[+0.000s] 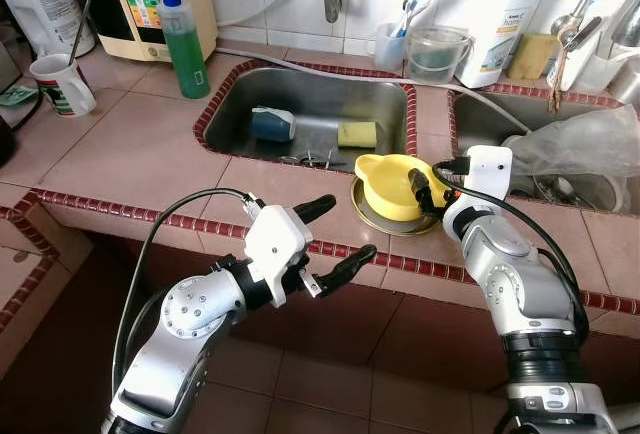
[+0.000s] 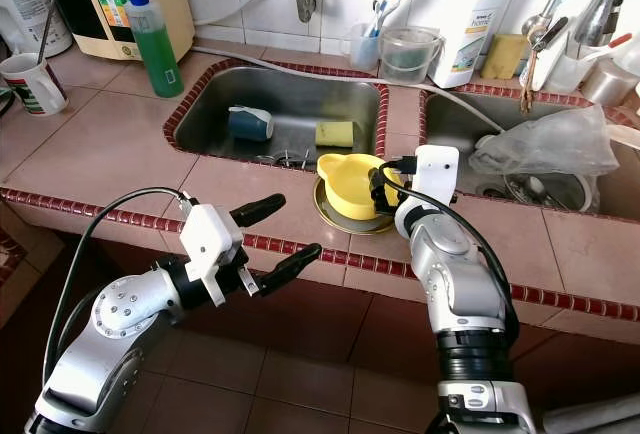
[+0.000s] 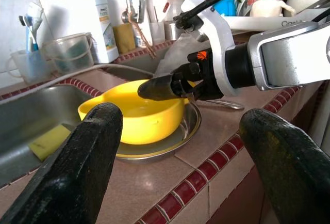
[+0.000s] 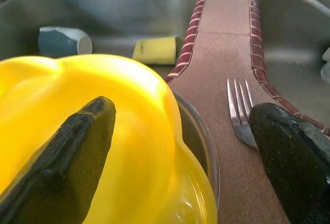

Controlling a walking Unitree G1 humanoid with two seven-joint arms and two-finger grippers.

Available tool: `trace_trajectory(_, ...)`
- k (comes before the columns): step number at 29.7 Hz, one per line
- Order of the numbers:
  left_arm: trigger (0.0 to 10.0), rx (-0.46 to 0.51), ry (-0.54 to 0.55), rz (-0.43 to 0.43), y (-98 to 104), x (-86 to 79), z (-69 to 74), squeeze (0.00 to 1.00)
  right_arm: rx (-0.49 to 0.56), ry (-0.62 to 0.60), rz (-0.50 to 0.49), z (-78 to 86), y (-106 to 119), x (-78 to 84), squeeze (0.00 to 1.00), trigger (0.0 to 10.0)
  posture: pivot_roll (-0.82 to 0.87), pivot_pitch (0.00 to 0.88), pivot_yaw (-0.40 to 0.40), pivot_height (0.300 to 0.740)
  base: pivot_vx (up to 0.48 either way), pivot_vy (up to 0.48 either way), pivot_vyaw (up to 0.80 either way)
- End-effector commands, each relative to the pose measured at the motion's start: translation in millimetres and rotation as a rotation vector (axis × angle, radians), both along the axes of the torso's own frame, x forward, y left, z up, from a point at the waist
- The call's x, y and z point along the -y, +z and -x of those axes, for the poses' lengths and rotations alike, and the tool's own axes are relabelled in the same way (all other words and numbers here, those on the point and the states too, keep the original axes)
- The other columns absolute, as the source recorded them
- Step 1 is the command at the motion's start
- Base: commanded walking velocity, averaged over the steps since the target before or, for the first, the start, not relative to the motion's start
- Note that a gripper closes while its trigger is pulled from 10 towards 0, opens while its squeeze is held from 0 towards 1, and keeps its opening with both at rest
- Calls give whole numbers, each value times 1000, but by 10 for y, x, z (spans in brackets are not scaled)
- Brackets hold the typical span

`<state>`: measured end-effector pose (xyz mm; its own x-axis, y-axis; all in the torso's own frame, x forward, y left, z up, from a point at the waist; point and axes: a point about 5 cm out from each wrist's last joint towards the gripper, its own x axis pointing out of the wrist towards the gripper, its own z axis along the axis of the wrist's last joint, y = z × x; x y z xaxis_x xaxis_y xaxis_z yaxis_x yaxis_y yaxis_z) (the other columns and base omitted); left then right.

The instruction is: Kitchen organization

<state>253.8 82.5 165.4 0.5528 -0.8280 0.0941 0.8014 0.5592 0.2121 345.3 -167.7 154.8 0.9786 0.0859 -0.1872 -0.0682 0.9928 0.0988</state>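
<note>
Yellow bowl (image 1: 392, 184) on metal plate (image 3: 175, 137), right claw (image 4: 175, 146) open astride rim, fork (image 4: 241, 111) beside.

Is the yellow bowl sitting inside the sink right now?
No, the yellow bowl sits on a metal plate on the counter, beside the sink.

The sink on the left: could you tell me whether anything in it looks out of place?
Yes. A blue cup lies on its side in the left sink beside a yellow sponge, rather than standing upright.
</note>
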Motion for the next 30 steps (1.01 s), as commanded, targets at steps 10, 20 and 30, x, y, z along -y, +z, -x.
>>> trace_trajectory(10,10000,20,-9,-1,36,39,17,0,-53,-20,17,-36,-1,104,0,0,-98,74,-40,740,0,0,0)
trace_trajectory(20,10000,27,-9,5,54,58,-8,0,-47,-37,22,-41,23,159,0,0,-103,85,-38,740,0,0,0)
trace_trajectory(30,10000,34,-4,4,72,52,-35,0,-47,-49,-4,-62,48,166,0,0,-102,86,-36,740,0,0,0)
